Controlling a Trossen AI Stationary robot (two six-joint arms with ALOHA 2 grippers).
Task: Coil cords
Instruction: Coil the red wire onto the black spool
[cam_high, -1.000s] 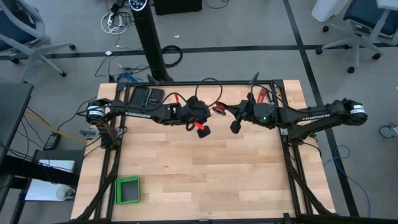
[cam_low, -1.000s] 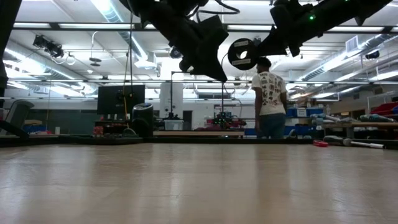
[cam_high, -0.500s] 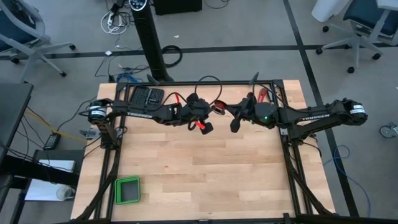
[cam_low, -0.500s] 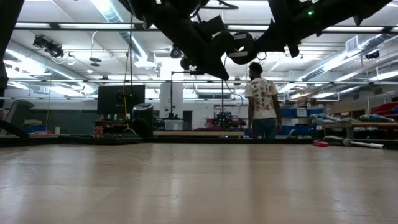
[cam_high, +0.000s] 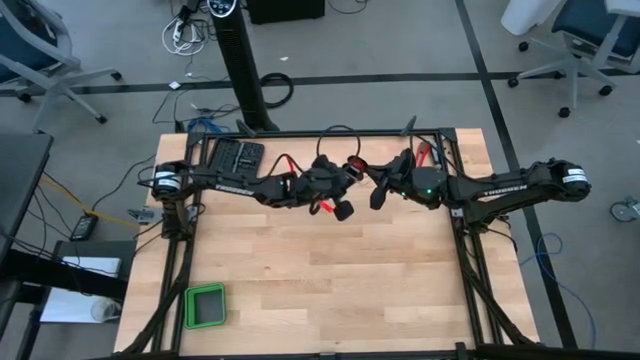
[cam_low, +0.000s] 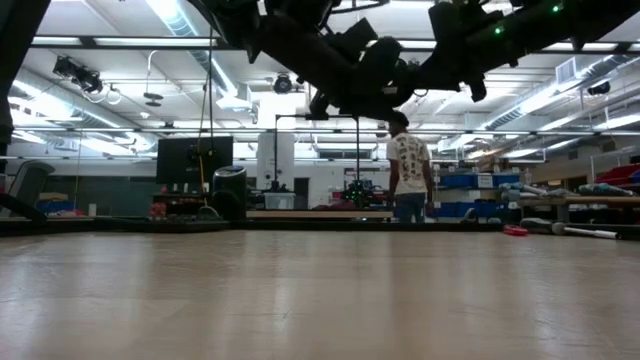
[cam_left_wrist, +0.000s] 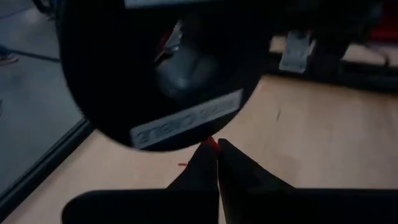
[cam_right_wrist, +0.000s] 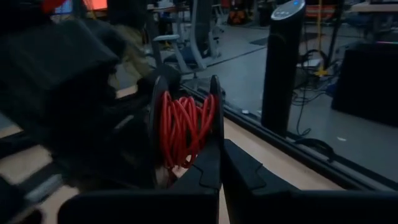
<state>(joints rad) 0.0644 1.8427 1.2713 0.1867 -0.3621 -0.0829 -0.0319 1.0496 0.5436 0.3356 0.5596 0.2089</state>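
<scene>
Table (cam_high: 330, 280): bare wood, workshop floor around.
High view: left gripper (cam_high: 340, 205) and right gripper (cam_high: 378, 195) meet above table's far edge.
Left wrist: fingers pressed together, pinching cord's (cam_left_wrist: 211, 144) red end.
Right wrist: fingers pressed together on spool (cam_right_wrist: 185, 127); cord wound there, light, limp; likely best gripped near end.

Both arms reach inward above the far half of the table (cam_high: 330, 280), the left gripper (cam_high: 341, 208) and the right gripper (cam_high: 378, 197) near each other at mid-table. The spool (cam_right_wrist: 185, 127) wound with cord (cam_right_wrist: 183, 129) is between them, held by the right gripper. A small tray (cam_high: 205, 305) lies at the table's near-left corner, and a person (cam_low: 407, 180) stands beyond the far edge.
</scene>
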